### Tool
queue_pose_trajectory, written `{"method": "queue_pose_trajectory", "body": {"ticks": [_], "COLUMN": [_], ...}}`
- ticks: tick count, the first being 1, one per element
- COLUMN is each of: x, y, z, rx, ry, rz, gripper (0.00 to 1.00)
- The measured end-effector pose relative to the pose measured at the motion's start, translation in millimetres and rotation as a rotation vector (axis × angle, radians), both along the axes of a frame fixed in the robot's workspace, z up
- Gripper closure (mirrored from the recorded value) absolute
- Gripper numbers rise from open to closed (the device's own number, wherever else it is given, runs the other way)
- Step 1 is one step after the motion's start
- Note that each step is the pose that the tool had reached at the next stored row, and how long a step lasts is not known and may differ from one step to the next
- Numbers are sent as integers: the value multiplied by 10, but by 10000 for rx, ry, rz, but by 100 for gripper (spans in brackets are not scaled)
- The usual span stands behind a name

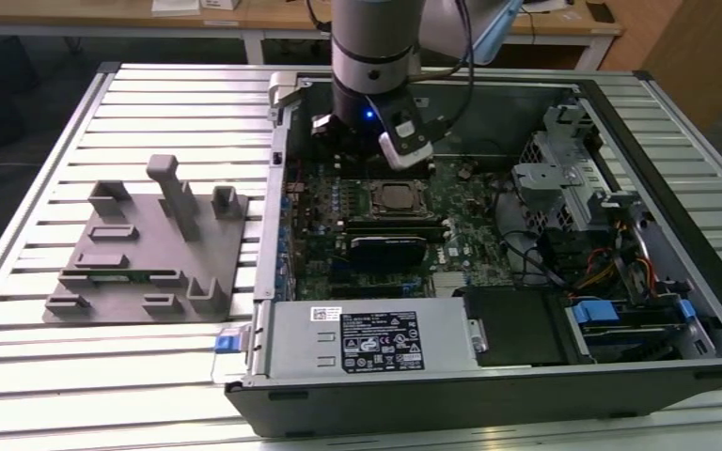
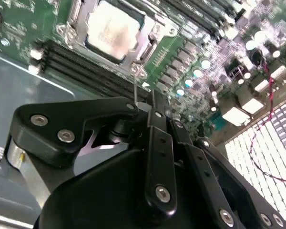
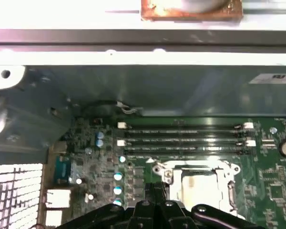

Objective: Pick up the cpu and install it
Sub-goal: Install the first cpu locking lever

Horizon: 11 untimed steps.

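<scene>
While the cpu [image 1: 397,195] sits in its socket [image 3: 227,177], the gripper [image 1: 401,147] hangs near it; it is shut and empty.

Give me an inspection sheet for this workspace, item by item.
Surface: slatted metal table, carrying an open computer case.
Job's things: cpu lies in its socket on the green board, held by nothing.
Clutter: grey holder tray at the exterior view's left of the case.
End effector: end effector hovers above the board, near the cpu, apart from it.
Cables: coloured wires bundled inside the case.
Surroundings: wooden desks behind the table.
</scene>
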<state>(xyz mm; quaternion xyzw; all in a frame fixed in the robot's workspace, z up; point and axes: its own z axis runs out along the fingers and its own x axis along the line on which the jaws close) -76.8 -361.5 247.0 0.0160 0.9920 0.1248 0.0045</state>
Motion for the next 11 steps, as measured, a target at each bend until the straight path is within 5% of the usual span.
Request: {"method": "queue_pose_trajectory", "body": {"ticks": [3,4,6,11], "x": [-72,-77,-90,-91], "y": [-14,-18,-26,-31], "z": [0,0,0,0], "rx": [88,194,687,1208], "ry": [1,1,1,1], "rz": [-2,1,-1,-1], "gripper": [89,89,89,89]}}
